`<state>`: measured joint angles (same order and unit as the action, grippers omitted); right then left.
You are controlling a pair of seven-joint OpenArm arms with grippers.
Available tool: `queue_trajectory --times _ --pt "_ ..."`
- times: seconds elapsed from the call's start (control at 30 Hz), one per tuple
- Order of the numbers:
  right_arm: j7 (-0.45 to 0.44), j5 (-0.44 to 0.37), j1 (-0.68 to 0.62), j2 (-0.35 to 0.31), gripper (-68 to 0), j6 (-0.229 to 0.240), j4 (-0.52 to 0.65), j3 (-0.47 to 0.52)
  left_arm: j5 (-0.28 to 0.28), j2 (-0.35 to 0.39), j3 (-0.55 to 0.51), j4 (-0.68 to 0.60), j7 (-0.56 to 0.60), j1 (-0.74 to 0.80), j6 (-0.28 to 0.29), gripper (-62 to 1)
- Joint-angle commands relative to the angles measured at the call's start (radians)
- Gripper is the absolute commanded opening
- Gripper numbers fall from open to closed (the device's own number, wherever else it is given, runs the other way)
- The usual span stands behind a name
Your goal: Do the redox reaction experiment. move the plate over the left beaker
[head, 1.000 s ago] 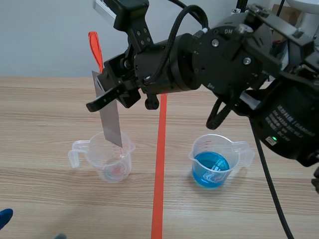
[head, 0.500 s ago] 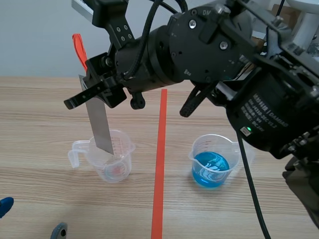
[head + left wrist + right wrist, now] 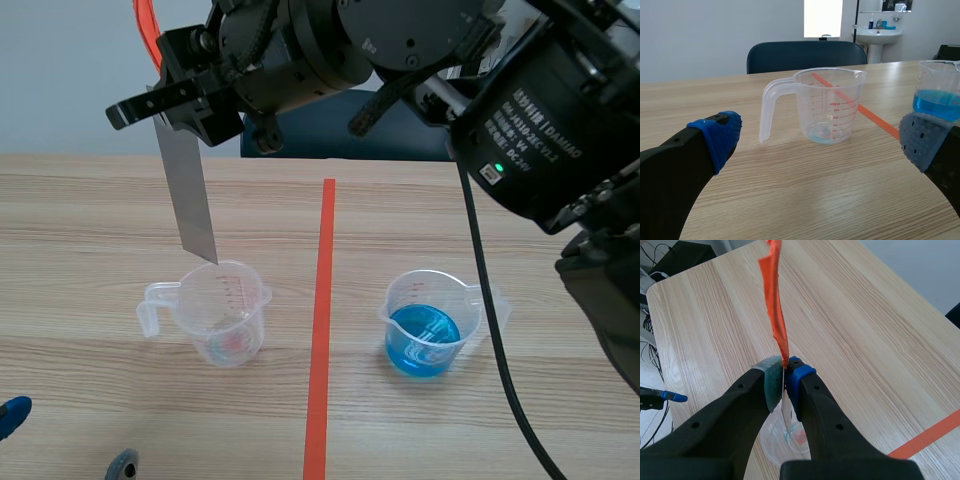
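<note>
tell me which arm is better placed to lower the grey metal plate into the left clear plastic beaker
Right. The right gripper is shut on the thin grey metal plate, which hangs just above the clear plastic beaker. The left gripper is open, low by the table, holding nothing.

right arm [image 3: 400, 50]: raised, reaching past middle | right gripper [image 3: 785, 374]: fingers clamped on plate [image 3: 190, 200] | left gripper [image 3: 818, 141]: low, fingers wide apart

Plain lab room: beaker of blue liquid [image 3: 424, 331] on a wooden table [image 3: 90, 210], washbasin [image 3: 881, 34] behind.
</note>
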<state>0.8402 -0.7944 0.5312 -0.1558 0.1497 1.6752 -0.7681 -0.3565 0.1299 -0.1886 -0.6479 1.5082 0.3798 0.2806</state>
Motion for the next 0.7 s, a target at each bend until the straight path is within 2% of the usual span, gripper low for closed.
queue_trajectory --times 0.0,0.67 --pt "-0.003 -0.002 0.017 0.003 -66.9 0.000 0.019 0.001 0.007 -0.002 -0.003 -0.012 0.046 0.002 -0.002 1.4" --pt "-0.023 0.005 0.012 0.003 -66.9 0.000 0.019 0.001 0.007 -0.002 -0.003 -0.012 0.046 0.002 -0.002 1.4"
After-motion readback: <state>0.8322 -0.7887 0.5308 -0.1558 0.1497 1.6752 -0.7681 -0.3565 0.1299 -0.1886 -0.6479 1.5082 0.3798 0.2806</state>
